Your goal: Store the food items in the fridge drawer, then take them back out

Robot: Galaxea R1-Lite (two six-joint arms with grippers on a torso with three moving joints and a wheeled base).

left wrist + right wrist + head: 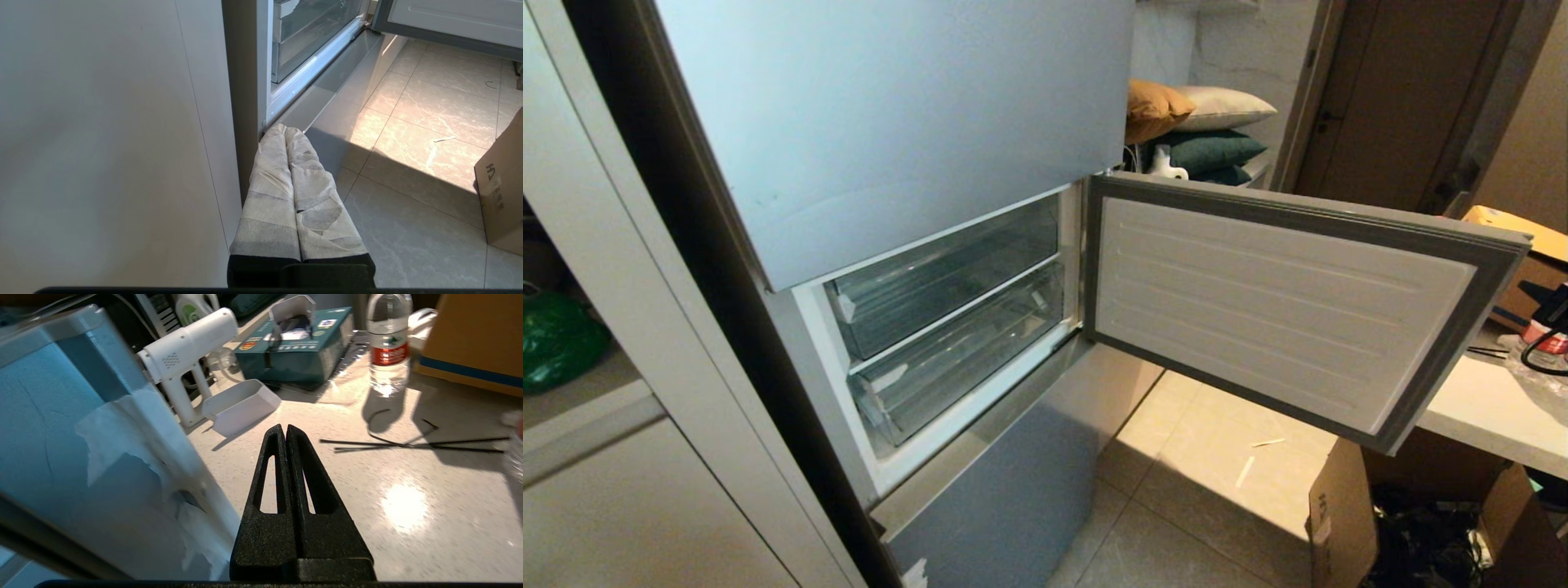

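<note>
Right end effector (285, 429): black fingers pressed together, holding nothing, poised over a pale speckled tabletop (408, 506), just beside the blue-grey outer face of the open fridge door (49, 428) bearing white tape scraps (110, 437); beyond it a white spray gun (188, 355), tissue box (298, 347), water bottle (386, 343) and black straps (408, 444). Left end effector (286, 130): cloth-wrapped fingers closed together, empty, low by the fridge's lower corner. Fridge drawer (956, 359): clear bin pushed in behind the swung-open door, above the lowest panel (1005, 498); no food items discernible.
</note>
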